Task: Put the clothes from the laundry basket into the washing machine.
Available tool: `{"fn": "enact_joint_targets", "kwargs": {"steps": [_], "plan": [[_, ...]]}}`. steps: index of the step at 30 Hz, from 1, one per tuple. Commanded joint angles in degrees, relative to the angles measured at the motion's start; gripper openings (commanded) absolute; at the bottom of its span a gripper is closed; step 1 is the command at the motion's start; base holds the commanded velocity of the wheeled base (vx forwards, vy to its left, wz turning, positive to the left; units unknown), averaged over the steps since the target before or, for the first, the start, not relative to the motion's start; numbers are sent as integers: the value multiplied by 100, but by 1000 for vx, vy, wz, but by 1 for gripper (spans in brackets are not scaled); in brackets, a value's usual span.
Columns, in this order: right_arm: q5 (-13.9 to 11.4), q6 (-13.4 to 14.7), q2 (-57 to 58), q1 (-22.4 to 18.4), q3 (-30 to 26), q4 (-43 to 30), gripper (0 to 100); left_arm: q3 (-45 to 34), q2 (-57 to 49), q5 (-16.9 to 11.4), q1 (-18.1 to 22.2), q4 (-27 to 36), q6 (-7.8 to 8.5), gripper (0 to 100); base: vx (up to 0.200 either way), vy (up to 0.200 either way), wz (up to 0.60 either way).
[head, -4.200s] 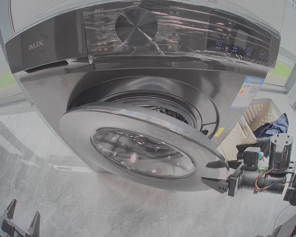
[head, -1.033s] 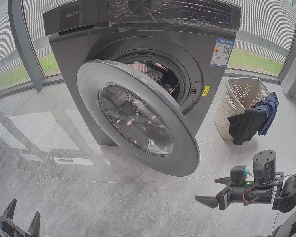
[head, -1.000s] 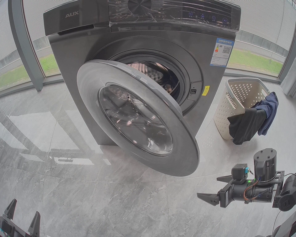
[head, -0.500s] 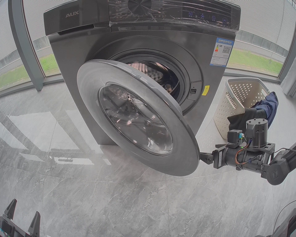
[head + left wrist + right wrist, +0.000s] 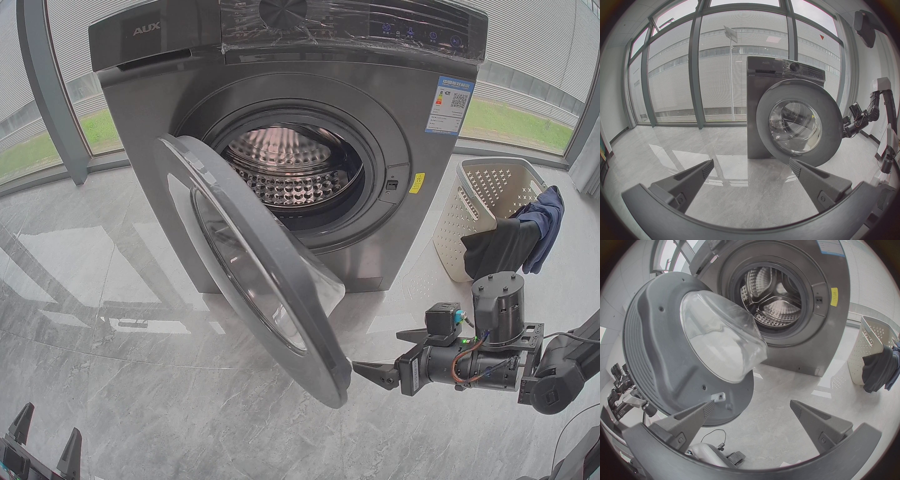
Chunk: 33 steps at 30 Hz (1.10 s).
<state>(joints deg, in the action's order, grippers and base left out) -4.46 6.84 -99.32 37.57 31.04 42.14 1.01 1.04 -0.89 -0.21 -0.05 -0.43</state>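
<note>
The grey washing machine [image 5: 281,75] stands with its round door [image 5: 250,275] swung wide open, and the steel drum [image 5: 287,162] is bare inside. My right gripper [image 5: 378,350] is open at the door's free edge, one fingertip [image 5: 357,366] against the rim. In the right wrist view the door's inner side [image 5: 662,365] lies just past my right gripper [image 5: 750,405]. The cream laundry basket [image 5: 481,194] stands right of the machine, with a black garment [image 5: 500,250] and a blue garment [image 5: 545,215] draped over its rim. My left gripper [image 5: 49,431] is open, low at the left.
Grey tiled floor [image 5: 156,387] spreads open in front and to the left of the machine. Tall windows [image 5: 675,68] stand behind it. In the left wrist view the door [image 5: 800,122] faces me, with the right arm [image 5: 859,118] at its edge.
The right gripper went to the door's edge, then moved down and left with it, and the door swung much wider open, baring the drum. Earlier the head camera drew back from the machine.
</note>
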Motion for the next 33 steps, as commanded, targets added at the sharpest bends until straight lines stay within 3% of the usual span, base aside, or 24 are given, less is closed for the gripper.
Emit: {"fn": "enact_joint_targets", "kwargs": {"steps": [1, 4, 7, 19, 22, 26, 33], "plan": [[42, 54, 35, 49, 210, -4, 100, -101, -86, 1, -6, 5, -1, 100, -200, 0, 0], [262, 186, -228, -22, 429, 4, 100, -101, -86, 1, 3, -4, -10, 100, -200, 0, 0], [262, 344, -334, 49, 526, 4, 100, -101, -86, 1, -6, -4, -10, 100, -67, 0, 0], [306, 450, -694, 585, 596, 374, 100, -101, -86, 1, -6, 5, -10, 100, 0, 0, 0], [349, 467, -694, 470, 658, 426, 100, -101, -86, 1, -6, 5, -10, 100, 0, 0, 0], [473, 476, -817, -136, 992, 426, 100, -101, -86, -8, -6, -4, -10, 100, 0, 0, 0], [578, 476, -1556, -672, 1915, 391, 100, -101, -86, -8, -6, -4, -10, 100, 0, 0, 0]]}}
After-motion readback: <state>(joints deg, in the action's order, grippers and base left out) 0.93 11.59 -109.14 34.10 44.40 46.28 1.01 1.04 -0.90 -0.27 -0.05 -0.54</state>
